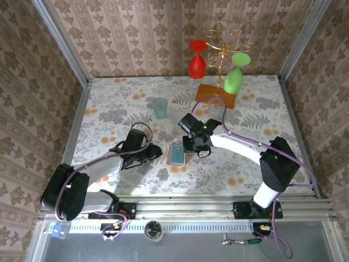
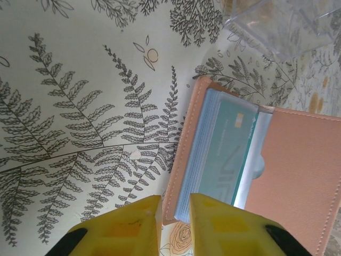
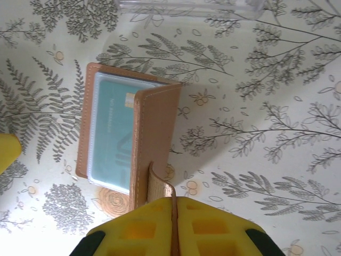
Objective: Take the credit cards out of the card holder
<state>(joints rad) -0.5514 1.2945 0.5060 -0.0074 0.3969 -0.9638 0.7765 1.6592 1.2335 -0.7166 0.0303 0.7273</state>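
Holding illegibly printed card [image 3: 114, 136]: card holder [image 3: 157, 128].

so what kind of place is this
Probably a staged robot test booth, not a real room: patterned wallpaper panels box in a fern-print table, two arms are bolted to an aluminium rail, and a gold wire rack holds a red goblet and a green goblet.

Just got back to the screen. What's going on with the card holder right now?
The card holder lies on the table, partly open. The right gripper is shut on its tan tab and holds the cover flap up. The credit cards sit in the clear sleeves inside, and none is out yet. The left gripper is just left of the holder with its fingers narrowly apart. It pinches nothing yet.
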